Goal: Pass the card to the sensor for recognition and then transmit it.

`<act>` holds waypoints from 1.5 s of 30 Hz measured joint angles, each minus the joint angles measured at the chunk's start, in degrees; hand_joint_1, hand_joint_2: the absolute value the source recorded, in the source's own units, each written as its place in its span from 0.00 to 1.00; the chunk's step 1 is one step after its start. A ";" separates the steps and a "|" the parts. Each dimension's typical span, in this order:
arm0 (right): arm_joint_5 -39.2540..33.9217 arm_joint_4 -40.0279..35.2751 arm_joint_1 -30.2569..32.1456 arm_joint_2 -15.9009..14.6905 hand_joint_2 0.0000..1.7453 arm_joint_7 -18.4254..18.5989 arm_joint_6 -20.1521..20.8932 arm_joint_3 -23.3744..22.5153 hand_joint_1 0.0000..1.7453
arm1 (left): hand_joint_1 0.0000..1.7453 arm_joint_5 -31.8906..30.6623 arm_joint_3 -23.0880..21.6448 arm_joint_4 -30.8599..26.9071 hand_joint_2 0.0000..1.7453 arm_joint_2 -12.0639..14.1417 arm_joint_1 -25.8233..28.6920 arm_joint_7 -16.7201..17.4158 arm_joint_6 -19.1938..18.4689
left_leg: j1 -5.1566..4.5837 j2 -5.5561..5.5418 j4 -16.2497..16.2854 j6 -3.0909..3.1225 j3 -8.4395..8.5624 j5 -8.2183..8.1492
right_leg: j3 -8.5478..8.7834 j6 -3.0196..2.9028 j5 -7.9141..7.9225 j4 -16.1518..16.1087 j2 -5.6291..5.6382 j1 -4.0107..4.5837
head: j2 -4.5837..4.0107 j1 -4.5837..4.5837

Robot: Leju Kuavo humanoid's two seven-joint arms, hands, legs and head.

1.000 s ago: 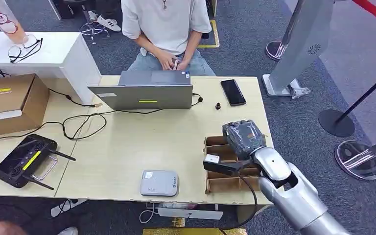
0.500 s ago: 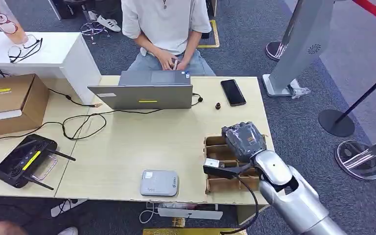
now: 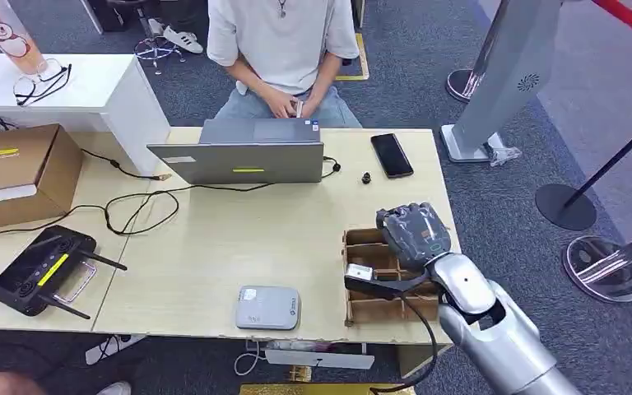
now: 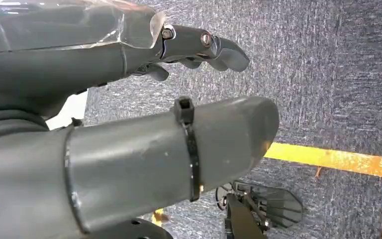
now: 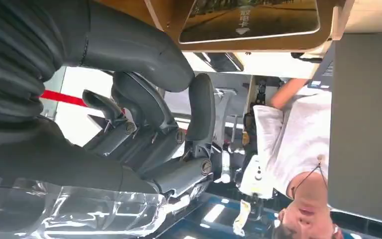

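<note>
The pale surface [image 3: 214,239] carries a cardboard divider box [image 3: 362,240] under the right hand [image 3: 414,233], and the flat grey sensor [image 3: 268,307] lies well off to the thumb side of that hand, near the surface's front edge. The head view gives this layout, but the back of the hand hides what sits in the compartments. The right wrist view shows it: the card [image 5: 248,20] lies flat in a compartment just past the thumb, a dark printed face up, untouched. There the fingers [image 5: 201,109] are curled closed toward the thumb, holding nothing. The card is probably light, thin, stiff and slick, so lying flat between the walls it offers little to pinch. It would be best taken by a free edge, thumb on one face and fingertips on the other. The left hand [image 4: 79,64] hangs over the carpeted floor, fingers released and empty.
</note>
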 joint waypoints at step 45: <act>-3.45 -17.66 12.51 -5.27 1.00 -3.45 3.41 -3.28 0.00 | 0.00 0.42 -0.02 0.00 0.00 0.00 0.02 -0.68 0.00 | 0.00 -0.01 0.00 0.00 -0.02 -0.02 | 0.01 0.00 0.00 -0.01 -0.02 0.00 | 0.00 -0.02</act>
